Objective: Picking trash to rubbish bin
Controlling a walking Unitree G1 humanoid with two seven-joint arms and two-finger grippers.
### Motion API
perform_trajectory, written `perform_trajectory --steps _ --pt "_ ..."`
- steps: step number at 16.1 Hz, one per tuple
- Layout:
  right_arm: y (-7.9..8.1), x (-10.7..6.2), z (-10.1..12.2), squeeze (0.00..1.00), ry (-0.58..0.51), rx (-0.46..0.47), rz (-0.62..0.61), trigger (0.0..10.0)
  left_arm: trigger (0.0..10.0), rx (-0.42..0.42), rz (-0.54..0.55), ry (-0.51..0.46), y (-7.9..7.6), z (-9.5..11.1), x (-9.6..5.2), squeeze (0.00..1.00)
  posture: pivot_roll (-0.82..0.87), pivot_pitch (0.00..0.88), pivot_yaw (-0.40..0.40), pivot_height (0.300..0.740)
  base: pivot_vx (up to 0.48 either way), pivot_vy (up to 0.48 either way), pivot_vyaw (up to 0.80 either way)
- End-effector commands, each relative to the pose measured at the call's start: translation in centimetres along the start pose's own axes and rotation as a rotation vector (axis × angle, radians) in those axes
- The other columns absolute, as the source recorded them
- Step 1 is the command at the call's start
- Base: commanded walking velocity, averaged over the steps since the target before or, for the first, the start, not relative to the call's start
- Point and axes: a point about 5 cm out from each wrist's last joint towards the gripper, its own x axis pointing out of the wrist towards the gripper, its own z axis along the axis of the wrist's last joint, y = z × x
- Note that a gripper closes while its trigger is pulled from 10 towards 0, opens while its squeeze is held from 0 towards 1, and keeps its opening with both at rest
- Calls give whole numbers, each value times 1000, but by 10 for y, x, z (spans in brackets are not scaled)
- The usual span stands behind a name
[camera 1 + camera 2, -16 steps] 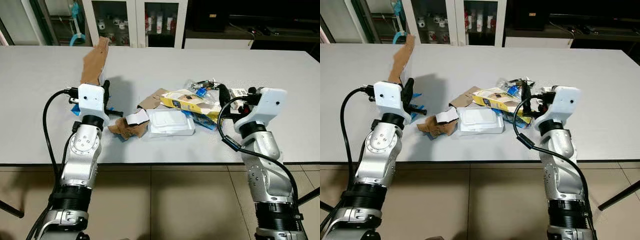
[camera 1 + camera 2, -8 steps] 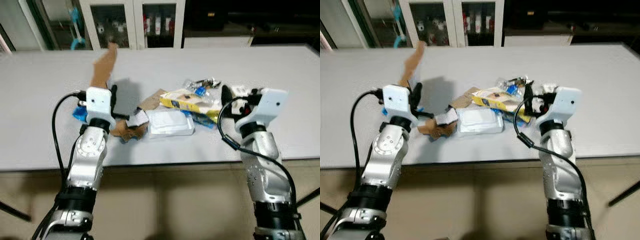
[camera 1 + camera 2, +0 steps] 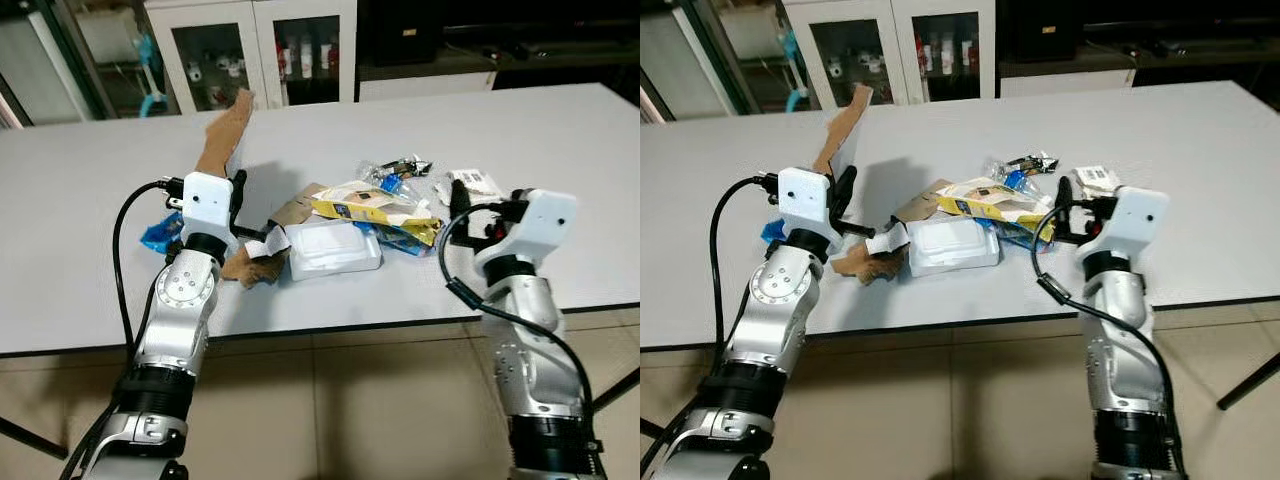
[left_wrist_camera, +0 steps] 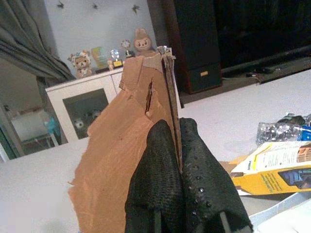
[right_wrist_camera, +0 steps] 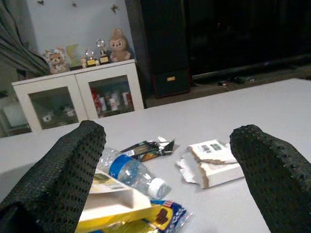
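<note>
My left gripper (image 4: pixel 177 150) is shut on an upright piece of torn brown cardboard (image 3: pixel 225 135), held above the left part of the grey table (image 3: pixel 80 290). A trash pile lies mid-table: a white foam box (image 3: pixel 335 247), a yellow carton (image 3: pixel 375 207), a plastic bottle (image 5: pixel 129 172), crumpled brown cardboard (image 3: pixel 255 265) and a foil wrapper (image 5: pixel 146 147). My right gripper (image 5: pixel 170 133) is open just right of the pile, pointing at the bottle and a torn white packet (image 5: pixel 211 160), with nothing between its fingers (image 3: pixel 455 203).
A blue wrapper (image 3: pixel 160 235) lies left of my left arm. White glass-door cabinets (image 3: pixel 250 50) stand behind the table. The table's front edge (image 3: pixel 350 325) runs just below both wrists, with tiled floor beneath.
The whole picture has shifted, so the camera moved. My left gripper still grips the cardboard and my right gripper stays open beside the pile.
</note>
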Motion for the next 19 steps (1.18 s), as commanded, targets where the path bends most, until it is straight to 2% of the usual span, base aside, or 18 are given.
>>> perform_trajectory --steps 1,5,19 --pt "2 3 6 0 -21 -3 18 10000 10000 -7 29 -4 5 0 -1 0 -68 0 32 740 0 0 0" --pt "0 7 6 0 -15 -4 20 10000 10000 -3 76 -3 10 0 -2 0 -50 0 19 740 0 0 0" --pt "4 7 1 0 13 3 32 10000 10000 48 101 19 20 -2 -6 0 -33 24 8 740 0 0 0"
